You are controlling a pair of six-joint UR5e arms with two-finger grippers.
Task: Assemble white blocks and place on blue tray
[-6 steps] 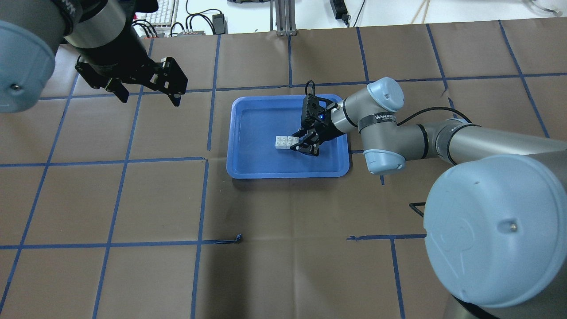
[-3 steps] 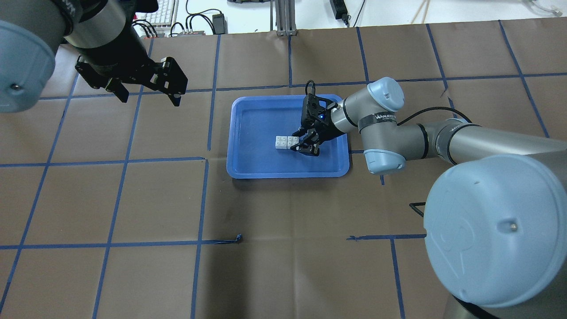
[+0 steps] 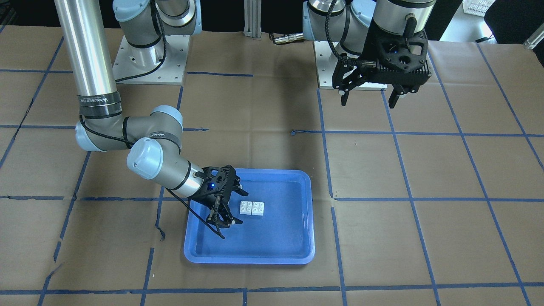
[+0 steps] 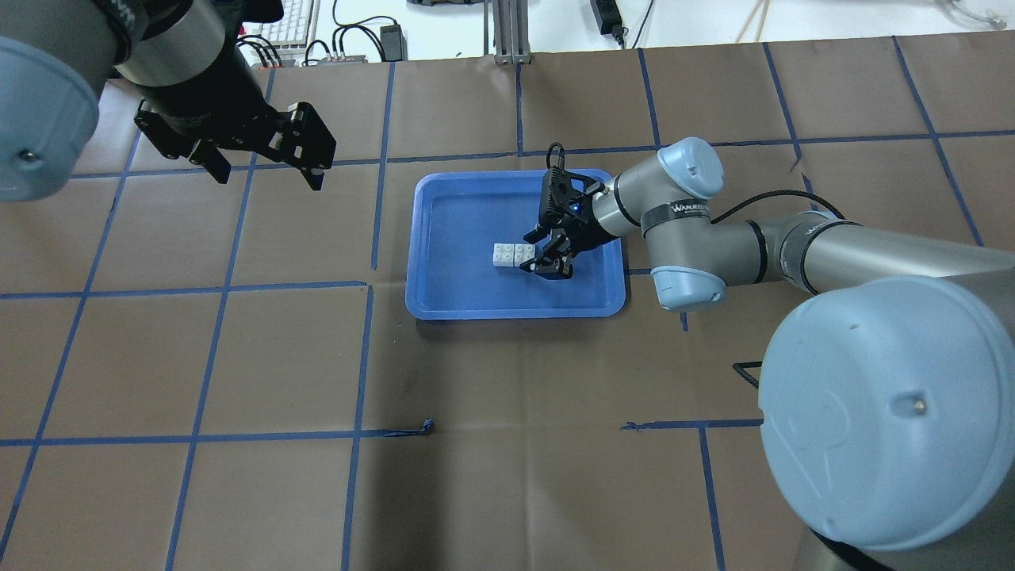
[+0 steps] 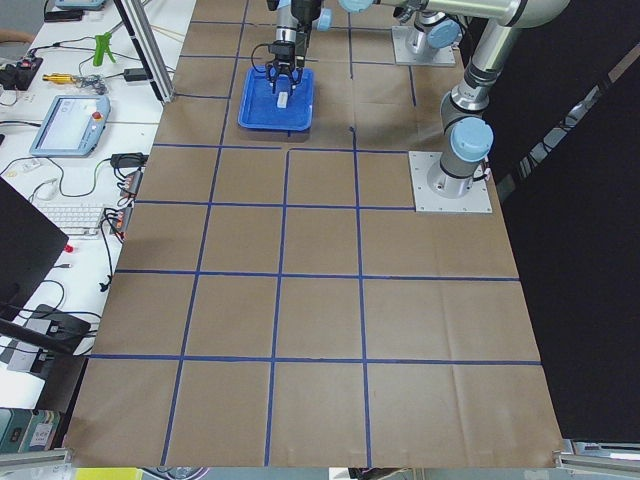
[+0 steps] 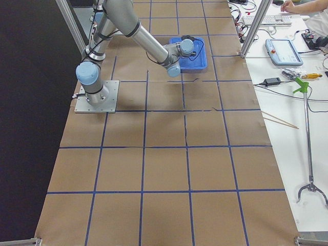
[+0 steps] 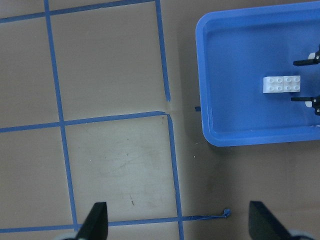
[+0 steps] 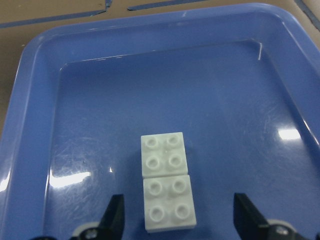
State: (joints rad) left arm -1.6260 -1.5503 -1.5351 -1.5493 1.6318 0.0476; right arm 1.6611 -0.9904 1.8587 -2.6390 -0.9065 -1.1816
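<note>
The two white blocks (image 4: 513,254) lie joined side by side, studs up, on the floor of the blue tray (image 4: 460,214). They also show in the front view (image 3: 251,208), the left wrist view (image 7: 282,84) and the right wrist view (image 8: 166,179). My right gripper (image 4: 530,254) is open and low over the tray (image 3: 272,238). Its fingertips (image 8: 115,217) stand on either side of the near block's end without touching it. My left gripper (image 4: 268,174) is open and empty, held high above the table left of the tray (image 7: 225,115).
The table is covered in brown paper with a blue tape grid (image 4: 373,214). A metal post (image 4: 507,32), a keyboard (image 4: 289,24) and cables stand at the far edge. The two arm bases (image 3: 148,63) are mounted at the robot's side.
My right gripper has drawn back very slightly from the blocks, which stay in place on the tray. The left arm has not moved.
</note>
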